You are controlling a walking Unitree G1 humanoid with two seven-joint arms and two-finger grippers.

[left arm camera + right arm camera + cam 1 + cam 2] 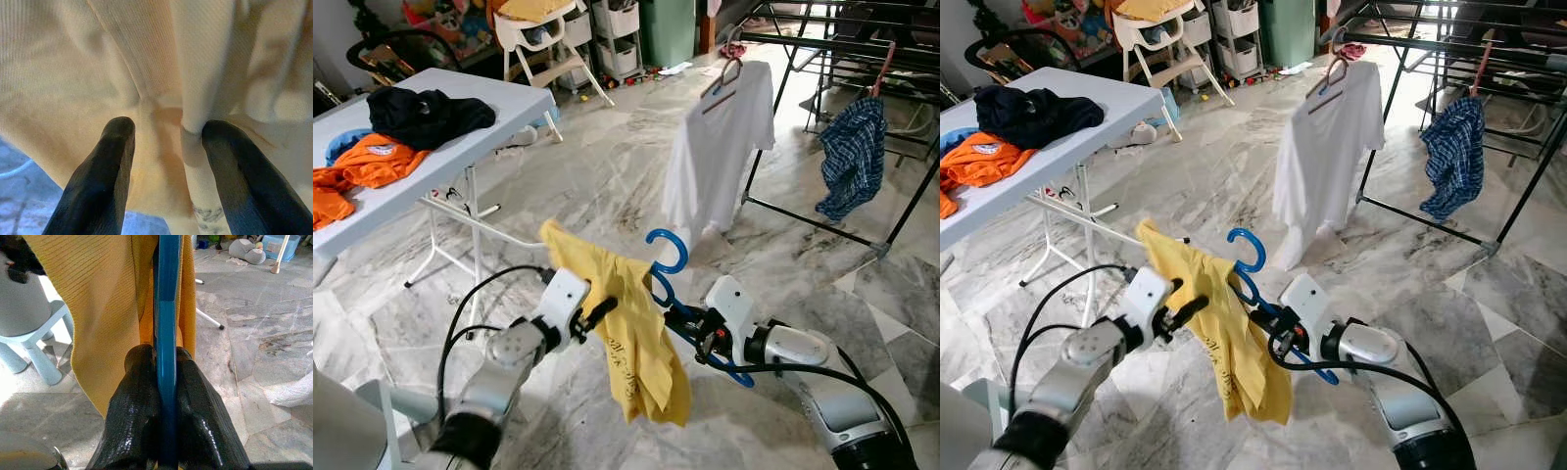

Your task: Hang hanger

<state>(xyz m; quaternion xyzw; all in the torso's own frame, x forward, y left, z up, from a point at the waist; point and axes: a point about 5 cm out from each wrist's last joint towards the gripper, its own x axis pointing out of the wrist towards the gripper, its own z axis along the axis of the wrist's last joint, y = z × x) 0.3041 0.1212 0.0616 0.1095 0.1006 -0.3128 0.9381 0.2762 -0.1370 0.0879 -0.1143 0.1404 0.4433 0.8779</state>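
Blue hanger (668, 279) of smooth glossy plastic, yellow shirt (631, 338) of ribbed matt cloth, floor (607, 166) of polished veined marble, table (499, 108) top matt white plastic.

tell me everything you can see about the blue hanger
The blue hanger looks like glossy plastic, with a curled hook at its top that points up and hooks nothing. It is held in the air above the marble floor, tilted. The right pincer is shut on one of its flat bars. A yellow shirt is draped over it and hides much of its frame; the left pincer has its open fingers against that cloth. The clothes rack stands farther off.
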